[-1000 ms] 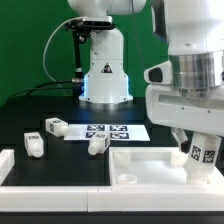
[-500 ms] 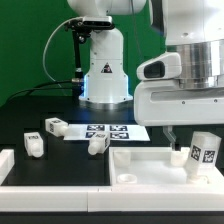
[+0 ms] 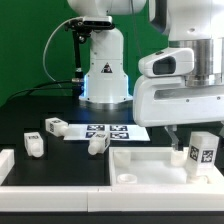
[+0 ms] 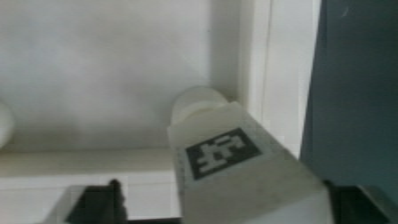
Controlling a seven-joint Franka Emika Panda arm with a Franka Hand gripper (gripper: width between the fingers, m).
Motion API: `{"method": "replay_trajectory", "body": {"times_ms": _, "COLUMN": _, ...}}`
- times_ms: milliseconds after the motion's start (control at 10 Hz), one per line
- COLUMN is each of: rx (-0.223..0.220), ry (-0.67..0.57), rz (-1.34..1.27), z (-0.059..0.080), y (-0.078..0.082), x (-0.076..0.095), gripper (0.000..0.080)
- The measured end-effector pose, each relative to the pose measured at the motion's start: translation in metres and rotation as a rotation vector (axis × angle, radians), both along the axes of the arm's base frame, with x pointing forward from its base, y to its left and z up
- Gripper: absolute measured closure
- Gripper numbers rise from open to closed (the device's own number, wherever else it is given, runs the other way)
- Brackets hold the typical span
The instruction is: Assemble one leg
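One leg [image 3: 203,150], a short white peg-block with a square tag, stands tilted at a corner of the white tabletop tray [image 3: 150,165], at the exterior view's right. In the wrist view the leg [image 4: 222,150] lies between my fingers. One finger [image 4: 98,205] stands apart from it with a gap, and the other is close against it. My gripper [image 3: 195,140] hangs right over the leg, and its jaws look open around it. Three more legs [image 3: 52,126] [image 3: 34,145] [image 3: 97,144] lie on the black table at the left.
The marker board [image 3: 105,131] lies flat in the middle of the table. The arm's white base [image 3: 103,70] stands behind it, before a green backdrop. A white bracket [image 3: 8,165] sits at the front left edge.
My gripper has lifted and turned about the leg; the leg has stayed at the tray's corner. The three loose legs have not moved.
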State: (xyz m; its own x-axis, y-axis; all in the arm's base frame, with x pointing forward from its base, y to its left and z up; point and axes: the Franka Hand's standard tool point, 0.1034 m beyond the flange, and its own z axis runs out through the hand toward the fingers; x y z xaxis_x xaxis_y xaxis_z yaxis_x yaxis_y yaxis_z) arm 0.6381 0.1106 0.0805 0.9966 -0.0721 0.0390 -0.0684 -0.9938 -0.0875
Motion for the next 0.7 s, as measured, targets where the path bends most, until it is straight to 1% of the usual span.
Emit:
{"method": "replay_trajectory", "body": {"times_ms": 100, "rx": 0.006, "ry": 0.008, "rz": -0.092, "z": -0.0003, "y": 0.0006, "x": -0.0002, "gripper": 0.0445}}
{"method": "replay_trajectory", "body": {"times_ms": 200, "rx": 0.009, "ry": 0.013, "rz": -0.149, "z": -0.0003, "y": 0.0006, "x": -0.0002, "gripper": 0.0514}}
{"method": "replay_trajectory", "body": {"times_ms": 300, "rx": 0.013, "ry": 0.020, "rz": -0.241, "z": -0.0007, "y": 0.0013, "x": -0.0001, "gripper": 0.0514}}
{"method": "replay_trajectory", "body": {"times_ms": 500, "rx": 0.020, "ry": 0.040, "rz": -0.520, "z": -0.0011, "y": 0.0020, "x": 0.0008, "gripper": 0.0514}}
{"method": "replay_trajectory", "body": {"times_ms": 700, "rx": 0.054, "ry": 0.082, "rz": -0.959, "z": -0.0026, "y": 0.0002, "x": 0.0040, "gripper": 0.0514}}
